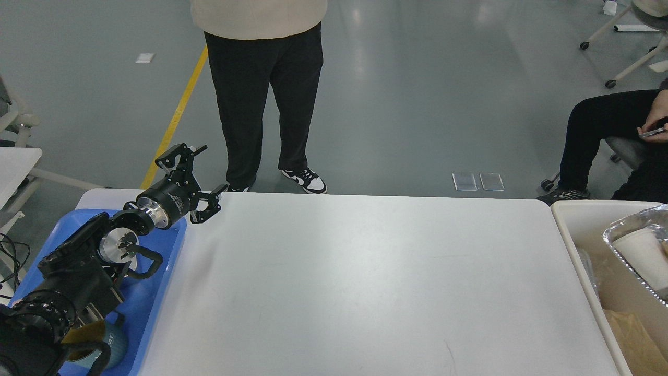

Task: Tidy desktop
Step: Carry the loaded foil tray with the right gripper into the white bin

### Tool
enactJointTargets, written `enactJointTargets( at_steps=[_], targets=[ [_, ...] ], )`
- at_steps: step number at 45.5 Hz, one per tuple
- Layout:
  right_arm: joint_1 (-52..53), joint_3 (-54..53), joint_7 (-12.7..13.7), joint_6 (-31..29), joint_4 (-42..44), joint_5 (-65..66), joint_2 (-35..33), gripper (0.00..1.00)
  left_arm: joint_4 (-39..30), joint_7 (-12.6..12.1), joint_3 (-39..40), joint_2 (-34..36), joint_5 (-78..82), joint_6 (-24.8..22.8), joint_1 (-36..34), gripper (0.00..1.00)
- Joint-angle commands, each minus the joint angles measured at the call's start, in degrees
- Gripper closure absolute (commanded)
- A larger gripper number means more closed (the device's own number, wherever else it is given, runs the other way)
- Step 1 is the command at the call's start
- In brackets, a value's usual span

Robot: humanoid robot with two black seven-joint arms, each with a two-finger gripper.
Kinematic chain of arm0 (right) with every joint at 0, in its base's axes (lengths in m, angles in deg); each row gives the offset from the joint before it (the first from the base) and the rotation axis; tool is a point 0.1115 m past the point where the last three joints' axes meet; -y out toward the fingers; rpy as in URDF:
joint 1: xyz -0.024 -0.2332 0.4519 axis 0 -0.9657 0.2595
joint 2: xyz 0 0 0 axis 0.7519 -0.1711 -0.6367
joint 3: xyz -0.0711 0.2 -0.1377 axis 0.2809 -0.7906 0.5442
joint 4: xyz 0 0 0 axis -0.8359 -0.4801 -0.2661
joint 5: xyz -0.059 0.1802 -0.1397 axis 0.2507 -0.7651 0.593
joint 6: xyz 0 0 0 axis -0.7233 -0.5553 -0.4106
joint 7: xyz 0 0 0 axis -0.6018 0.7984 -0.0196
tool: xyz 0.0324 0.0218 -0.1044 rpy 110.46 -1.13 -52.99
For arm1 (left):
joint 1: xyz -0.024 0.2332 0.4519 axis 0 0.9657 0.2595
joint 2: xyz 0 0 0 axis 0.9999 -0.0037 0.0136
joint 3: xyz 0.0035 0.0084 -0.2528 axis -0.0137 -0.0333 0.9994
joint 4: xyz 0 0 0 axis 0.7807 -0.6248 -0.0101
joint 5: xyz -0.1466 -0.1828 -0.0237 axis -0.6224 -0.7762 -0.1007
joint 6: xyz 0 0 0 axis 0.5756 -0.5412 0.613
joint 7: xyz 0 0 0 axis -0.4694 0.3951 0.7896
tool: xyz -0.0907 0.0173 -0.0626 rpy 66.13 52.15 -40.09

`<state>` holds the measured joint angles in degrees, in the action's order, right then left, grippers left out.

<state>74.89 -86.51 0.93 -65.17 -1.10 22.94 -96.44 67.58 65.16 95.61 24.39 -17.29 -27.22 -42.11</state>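
Note:
The white desktop (365, 282) fills the middle of the head view, a broad flat top with rounded corners. My left arm comes in from the lower left over a blue tray. My left gripper (211, 169) is open and empty, held above the desktop's far left corner, its two fingers spread wide apart. My right gripper is out of view.
A blue tray (162, 282) lies at the desktop's left edge with a mug (112, 344) under my arm. An off-white bin (579, 250) at the right holds brown paper, with a foil container (634, 256) in the air over it. One person stands beyond the far edge, another sits at right.

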Motion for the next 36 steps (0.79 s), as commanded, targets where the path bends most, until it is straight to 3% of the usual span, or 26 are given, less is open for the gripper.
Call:
enactJointTargets(
  at_steps=[1,3,4,5,6,8,9,24,29,36],
  targets=[
    [-1.39,0.02,0.55,3.69,0.13,-3.10,2.04,1.00,-0.10,0.07,0.00,0.34,0.03,-0.08,0.81,0.04],
    [-1.74,0.02,0.55,4.13,0.13,-3.71,2.22,1.00,-0.19,0.07,0.00,0.34,0.03,-0.08,0.90,0.04],
    [-1.91,0.02,0.55,4.13,0.13,-3.98,2.30,0.82,-0.19,0.07,0.00,0.34,0.03,0.00,0.99,0.04],
    [-2.18,0.02,0.55,4.31,0.13,-4.24,2.30,0.48,-0.19,0.16,0.00,0.34,0.03,-0.08,1.16,0.04],
    [-2.35,-0.07,0.46,4.48,0.13,-4.59,2.39,0.21,-0.19,0.16,0.00,0.34,0.03,0.00,1.25,0.04],
    [-2.88,-0.15,0.46,4.57,0.13,-5.64,2.57,0.14,-0.19,0.16,0.00,0.34,0.03,0.00,1.52,0.04],
    [-3.14,-0.16,0.46,4.57,0.13,-6.17,2.57,0.00,-0.19,0.25,0.00,0.34,0.03,-0.08,1.60,0.04],
    [-2.36,-0.94,-0.68,3.96,-0.30,-6.88,2.13,0.00,-0.36,0.60,0.00,0.08,0.03,0.00,1.78,0.04],
    [6.94,-8.57,-4.63,0.54,-2.85,-9.77,1.60,0.00,-0.36,0.60,0.00,0.34,0.11,0.00,2.40,0.04],
    [14.69,-28.87,-10.69,-10.97,-6.19,-15.40,1.51,0.00,-0.36,0.60,-0.08,0.25,0.55,0.09,2.57,0.04]
  ],
)
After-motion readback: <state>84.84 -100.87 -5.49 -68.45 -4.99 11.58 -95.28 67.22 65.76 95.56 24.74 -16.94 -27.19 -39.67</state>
